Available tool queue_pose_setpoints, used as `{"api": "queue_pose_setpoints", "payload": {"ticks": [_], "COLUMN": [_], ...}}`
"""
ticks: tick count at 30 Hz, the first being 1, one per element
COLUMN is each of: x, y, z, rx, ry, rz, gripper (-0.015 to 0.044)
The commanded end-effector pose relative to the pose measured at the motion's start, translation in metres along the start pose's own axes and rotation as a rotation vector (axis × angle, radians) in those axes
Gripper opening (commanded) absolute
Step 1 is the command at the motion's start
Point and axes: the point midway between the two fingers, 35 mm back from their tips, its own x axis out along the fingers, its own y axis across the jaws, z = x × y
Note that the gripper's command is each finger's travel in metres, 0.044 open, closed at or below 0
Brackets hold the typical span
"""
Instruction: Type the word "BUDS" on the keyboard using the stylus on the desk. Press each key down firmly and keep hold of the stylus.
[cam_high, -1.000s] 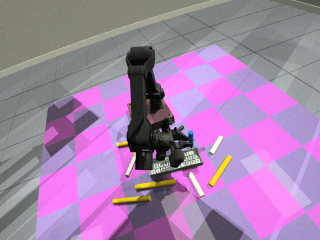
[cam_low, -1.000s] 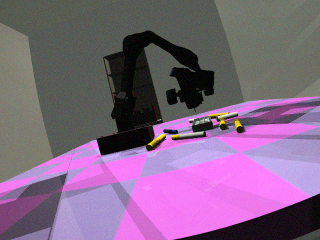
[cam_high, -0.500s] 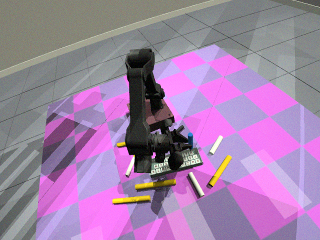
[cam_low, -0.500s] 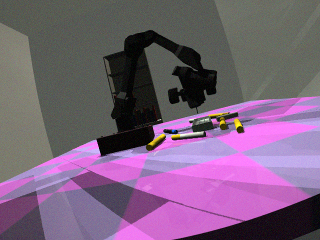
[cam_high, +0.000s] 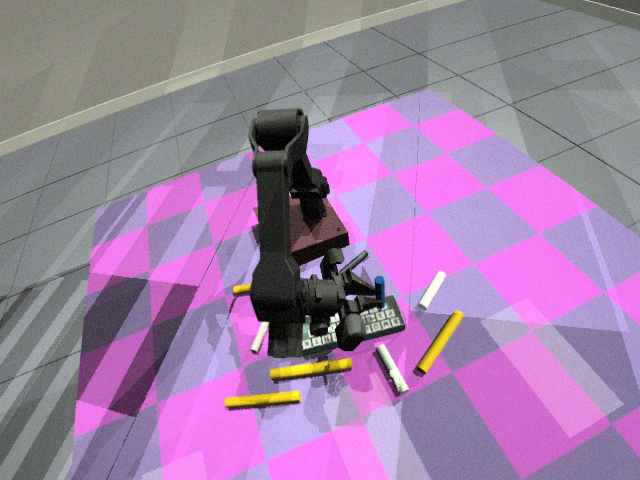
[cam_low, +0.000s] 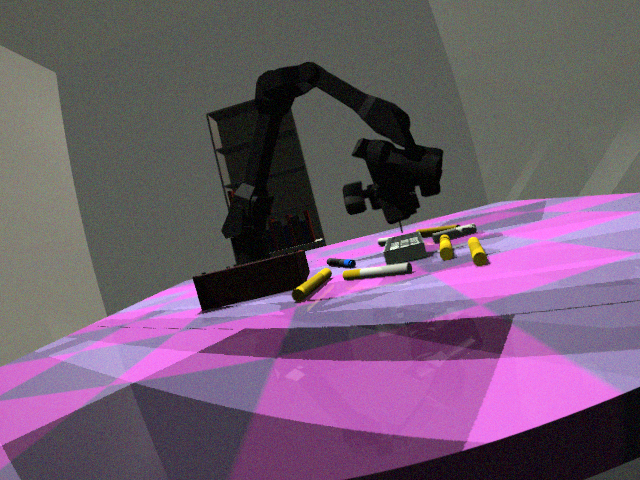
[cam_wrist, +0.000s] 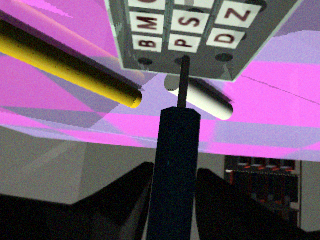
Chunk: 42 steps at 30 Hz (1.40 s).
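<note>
Evidently: stylus (cam_high: 379, 290) (cam_wrist: 175, 170) blue, thin dark tip | fingers (cam_high: 378, 298) partly closed, gripping it | keyboard (cam_high: 385, 324) (cam_low: 405, 252) (cam_wrist: 200, 62) dark, white-keyed

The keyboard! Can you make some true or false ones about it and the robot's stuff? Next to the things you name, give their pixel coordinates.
1. The gripper (cam_high: 381, 300) (cam_wrist: 174, 175) is holding a blue stylus (cam_high: 379, 289) (cam_wrist: 175, 165). True.
2. In the wrist view, the B key (cam_wrist: 147, 42) is right beside the P key (cam_wrist: 183, 42). True.
3. The yellow stick at the right in the top view (cam_high: 439, 342) lies on top of the keyboard (cam_high: 398, 326) (cam_low: 405, 254) (cam_wrist: 150, 64). False: it lies on the checkered surface beside it.
4. The robot's arm (cam_high: 273, 217) (cam_low: 336, 90) is bright red. False: it is black.
5. The keys have white labels with dark letters. True.
</note>
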Motion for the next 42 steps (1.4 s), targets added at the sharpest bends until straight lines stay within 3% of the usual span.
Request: {"api": "queue_pose_setpoints", "payload": {"ticks": [1,3,42], "x": [0.001,0.001,0.009], "y": [0.0,0.0,0.0], "z": [0.004,0.004,0.019], "rx": [0.001,0.001,0.001], "ry": [-0.003,-0.003,-0.002], "rz": [-0.001,-0.001,-0.001], "gripper": [0.0053,0.0081,0.0081]}}
